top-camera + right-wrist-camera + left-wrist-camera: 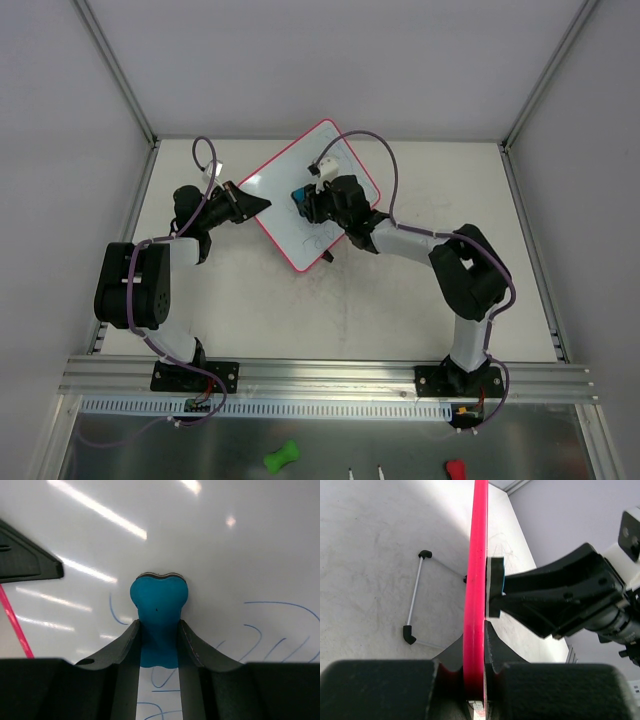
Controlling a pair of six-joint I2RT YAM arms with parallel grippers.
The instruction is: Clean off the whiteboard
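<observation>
The whiteboard [285, 205], glossy white with a pink-red frame, is held up tilted over the table at the back centre. My left gripper [252, 206] is shut on its left edge; in the left wrist view the red frame [475, 590] runs edge-on between the jaws. My right gripper [312, 203] is shut on the blue bone-shaped eraser [159, 615] and presses it onto the white surface [225, 555]. Blue scribbles [272, 635] show beside and below the eraser. The eraser's blue tip shows in the top view [299, 196].
A thin white rod frame with black corners sticks out from the underside of the board. A green bone-shaped piece [282, 458] and a red piece [455, 469] lie on the near shelf in front of the arm bases. Grey walls enclose the table.
</observation>
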